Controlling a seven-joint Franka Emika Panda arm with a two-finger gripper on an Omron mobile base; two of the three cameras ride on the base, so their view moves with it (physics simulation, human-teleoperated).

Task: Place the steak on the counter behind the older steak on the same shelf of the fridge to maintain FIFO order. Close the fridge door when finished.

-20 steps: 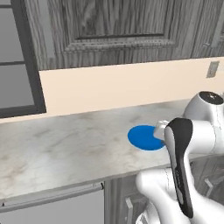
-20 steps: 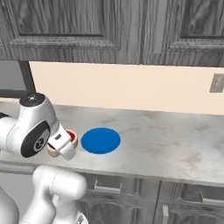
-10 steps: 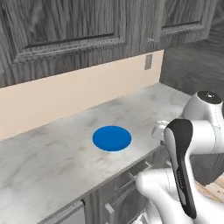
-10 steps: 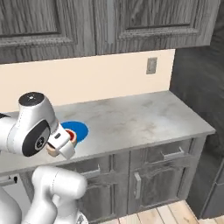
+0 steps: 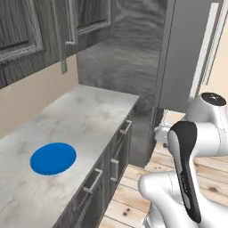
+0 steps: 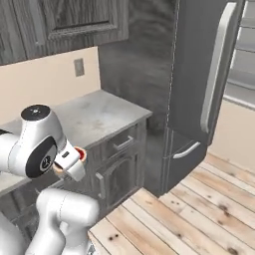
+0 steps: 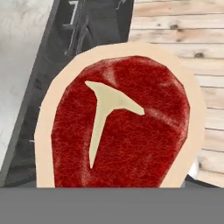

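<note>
While the arm sits folded over the wood floor [image 6: 199, 209], the steak [image 7: 120, 127] fills the hand cam, dark red w/ a pale T-bone mark and tan rim, clamped in the gripper [image 6: 74, 158]. Fridge [image 6: 199, 84] at approx 1 o'clock, counter [image 5: 75, 129] at 9 o'clock w/ a blue plate [image 5: 53, 158].

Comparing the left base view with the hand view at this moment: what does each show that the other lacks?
Left base view: a blue plate on the counter, wall cabinets and the fridge with its pale handle.

Hand view: the steak close up, dark red with a pale T-shaped bone and tan rim, in front of the camera.

Both: the marble counter edge, the dark cabinets below and the wooden floor.
</note>
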